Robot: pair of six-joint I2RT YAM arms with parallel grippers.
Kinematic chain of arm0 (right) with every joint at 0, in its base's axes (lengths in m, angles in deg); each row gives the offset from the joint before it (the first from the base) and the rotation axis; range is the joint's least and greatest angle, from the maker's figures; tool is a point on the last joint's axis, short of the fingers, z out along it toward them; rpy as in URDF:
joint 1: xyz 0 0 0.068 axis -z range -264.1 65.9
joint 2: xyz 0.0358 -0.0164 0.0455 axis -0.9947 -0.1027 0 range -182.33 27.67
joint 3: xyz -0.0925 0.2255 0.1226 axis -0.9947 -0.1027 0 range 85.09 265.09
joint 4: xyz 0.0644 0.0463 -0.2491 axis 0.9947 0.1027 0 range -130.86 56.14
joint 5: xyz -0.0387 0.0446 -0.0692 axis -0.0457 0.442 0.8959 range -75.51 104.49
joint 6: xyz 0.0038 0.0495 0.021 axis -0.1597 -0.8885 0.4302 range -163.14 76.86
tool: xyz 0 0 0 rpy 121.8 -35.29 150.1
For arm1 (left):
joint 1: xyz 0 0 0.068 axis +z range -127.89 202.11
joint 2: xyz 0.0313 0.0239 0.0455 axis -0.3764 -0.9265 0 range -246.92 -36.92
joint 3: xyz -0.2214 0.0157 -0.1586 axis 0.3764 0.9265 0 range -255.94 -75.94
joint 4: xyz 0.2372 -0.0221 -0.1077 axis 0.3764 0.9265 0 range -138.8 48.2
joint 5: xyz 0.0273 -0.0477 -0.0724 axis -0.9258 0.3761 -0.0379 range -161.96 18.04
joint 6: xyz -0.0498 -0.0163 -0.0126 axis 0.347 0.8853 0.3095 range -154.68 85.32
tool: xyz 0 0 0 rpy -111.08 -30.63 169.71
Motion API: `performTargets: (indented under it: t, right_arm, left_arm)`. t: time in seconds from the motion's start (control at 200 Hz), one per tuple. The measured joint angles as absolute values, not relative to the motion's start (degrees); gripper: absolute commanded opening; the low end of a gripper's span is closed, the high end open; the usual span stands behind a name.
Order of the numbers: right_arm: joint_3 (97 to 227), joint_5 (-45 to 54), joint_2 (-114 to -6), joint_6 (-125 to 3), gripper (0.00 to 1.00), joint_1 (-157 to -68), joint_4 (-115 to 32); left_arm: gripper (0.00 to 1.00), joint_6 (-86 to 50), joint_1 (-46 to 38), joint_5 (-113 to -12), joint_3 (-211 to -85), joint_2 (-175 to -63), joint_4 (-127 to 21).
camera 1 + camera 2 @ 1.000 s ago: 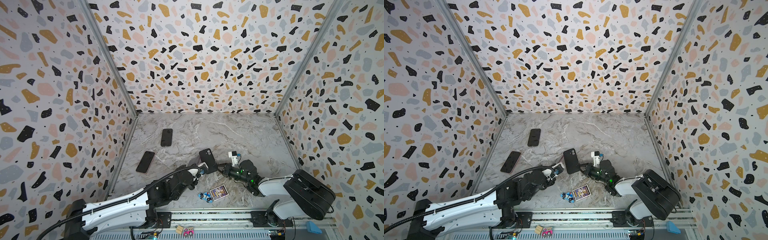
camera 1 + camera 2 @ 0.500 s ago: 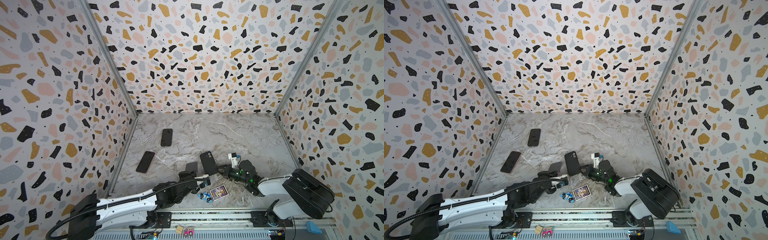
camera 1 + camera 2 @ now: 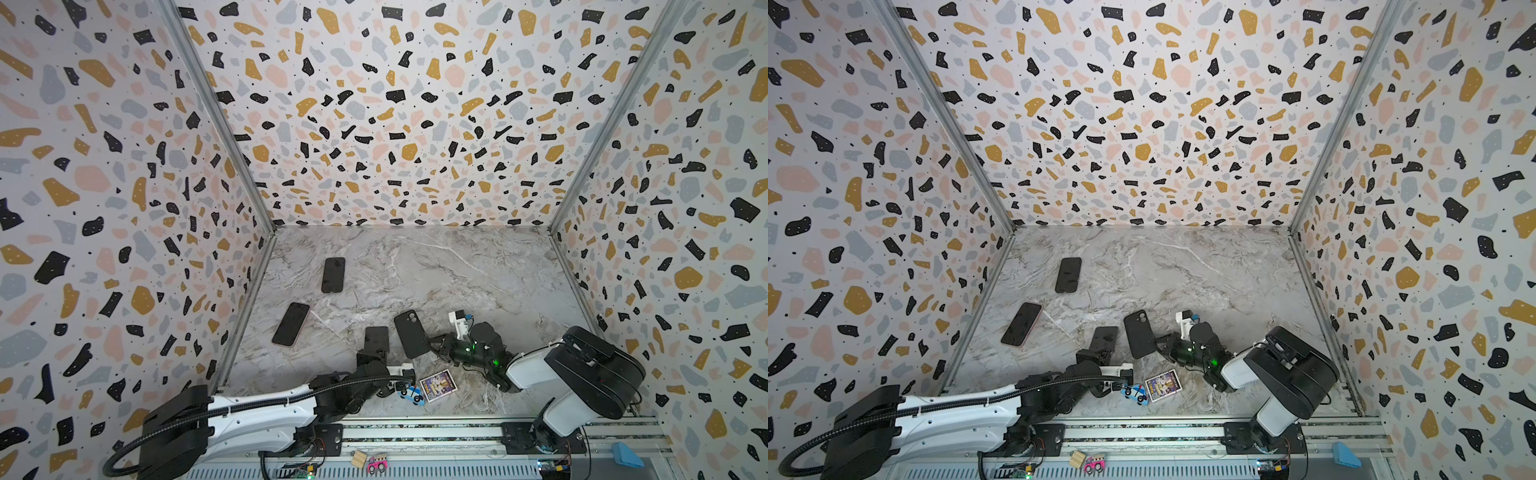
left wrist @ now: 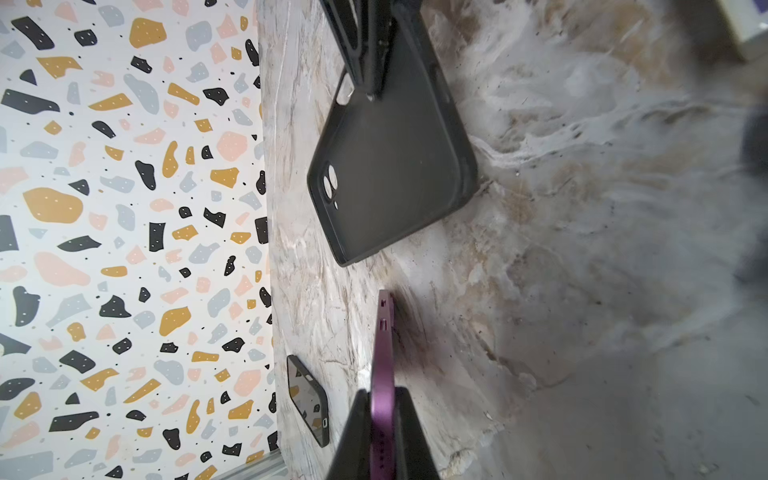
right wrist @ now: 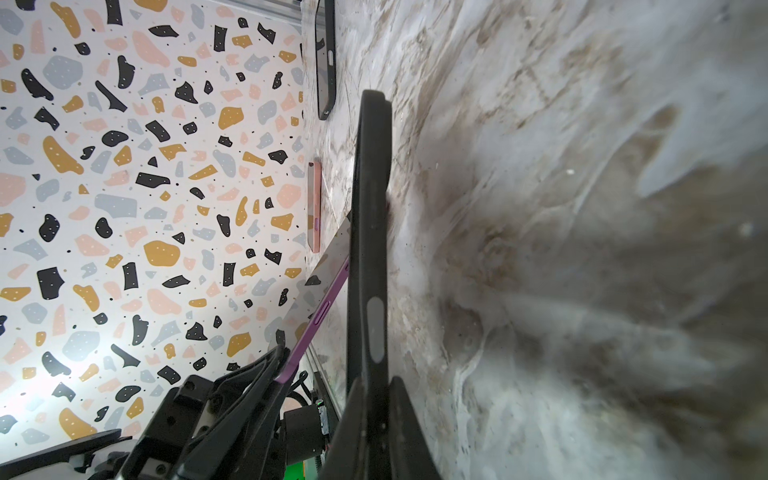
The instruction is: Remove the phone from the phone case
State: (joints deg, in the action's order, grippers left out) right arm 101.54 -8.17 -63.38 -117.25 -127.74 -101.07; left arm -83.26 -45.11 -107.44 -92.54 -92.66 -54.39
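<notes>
My left gripper [image 3: 374, 353] [image 4: 384, 399] is shut on the purple phone [image 3: 376, 338] [image 4: 384, 345], which is bare and held by one end just above the marble floor. Close to its right, my right gripper [image 3: 434, 343] [image 5: 374, 382] is shut on the edge of the black phone case [image 3: 411, 333] [image 5: 370, 232]. The left wrist view shows the case [image 4: 395, 174] hollow, with its camera holes open. Phone [image 5: 320, 299] and case stand apart, separated by a narrow gap in both top views.
A pink-cased phone [image 3: 291, 324] and a black phone [image 3: 333, 274] lie on the floor to the left and behind. A toy car [image 3: 411, 395] and a picture card [image 3: 438, 385] lie in front, between the arms. Patterned walls enclose three sides.
A second ago my left gripper was higher up. It has since come down with the phone, which now stands apart from the case in my right gripper.
</notes>
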Motion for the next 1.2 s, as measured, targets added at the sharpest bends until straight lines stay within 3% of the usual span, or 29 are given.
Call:
performTargets:
  t: [0.11,0.335,1.136,1.201]
  right_arm:
    - [101.91,-8.12,-63.86,-117.62,0.00,-128.68,-101.66]
    - [102.30,-7.16,-65.08,-118.60,0.00,-130.28,-102.60]
    - [102.32,-4.10,-67.11,-120.48,0.00,-132.11,-104.06]
    - [102.32,-4.10,-67.51,-120.53,0.00,-132.31,-104.34]
  left_arm:
    - [0.22,-83.89,-44.94,-107.38,-91.97,-92.55,-55.30]
    - [0.37,-83.91,-44.11,-106.77,-91.25,-91.22,-55.98]
    - [0.47,-81.79,-43.19,-103.51,-91.23,-93.65,-51.04]
    - [0.52,-81.77,-43.15,-103.45,-91.23,-93.75,-51.06]
